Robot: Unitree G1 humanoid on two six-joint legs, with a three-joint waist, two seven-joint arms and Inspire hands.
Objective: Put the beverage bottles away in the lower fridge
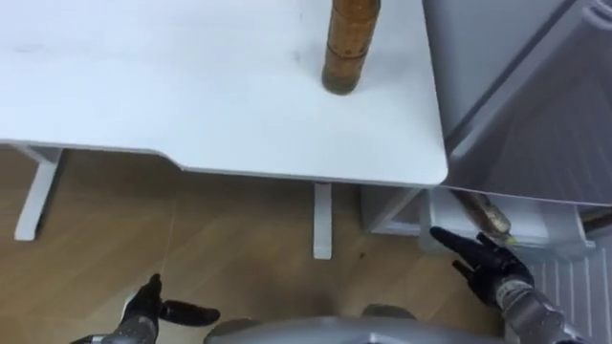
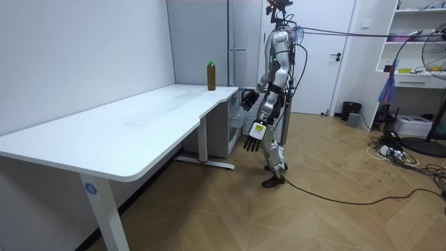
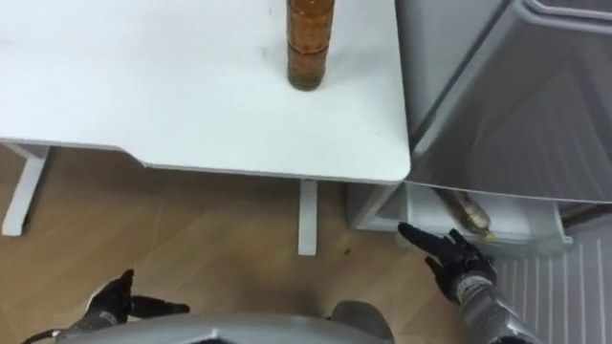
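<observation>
White table (image 1: 191, 96) carries the brown bottle (image 1: 344, 48), upright, near the right edge & close to the grey fridge (image 1: 516, 76); neither hand has it. The lying bottle (image 1: 488, 216) rests on its side in the open lower compartment, so you're approx. halfway, by my read. Your right hand (image 1: 490, 266) sits below table level just in front of that opening, fingers straight & spread, holding nothing. Left hand (image 1: 151, 306) is low by the robot's side, fingers relaxed, empty too.

What can bite you from here: bringing the right hand up for the brown bottle takes it past the table's corner, which sits above it, so a straight lift could clip the underside. Swing out first. The brown bottle is tall & narrow, so a fingertip nudge before the grip closes would likely tip it, & it could roll off that nearby edge. On the way down w/ the drink, watch the lying bottle: it's round, seems near the drawer front, & a bump may roll it around.
</observation>
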